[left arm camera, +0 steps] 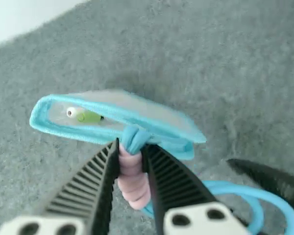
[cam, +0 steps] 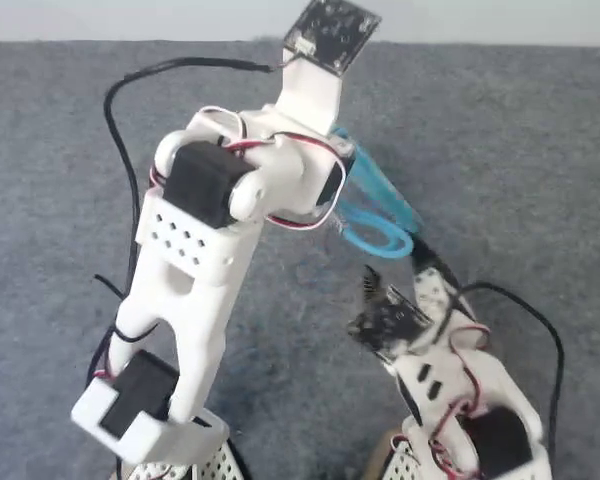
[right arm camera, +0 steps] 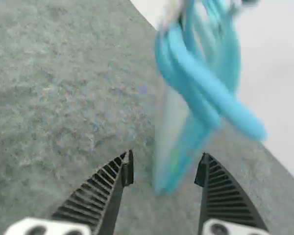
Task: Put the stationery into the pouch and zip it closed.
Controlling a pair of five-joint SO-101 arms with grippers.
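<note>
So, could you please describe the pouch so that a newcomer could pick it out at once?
Above the grey mat, find the left arm's jaws, shut on a pink knot. That knot belongs to the pouch: a flat, see-through sleeve edged in light blue, with a small green item showing inside. Its clear sides set it apart from the solid blue cord loop beside it.
</note>
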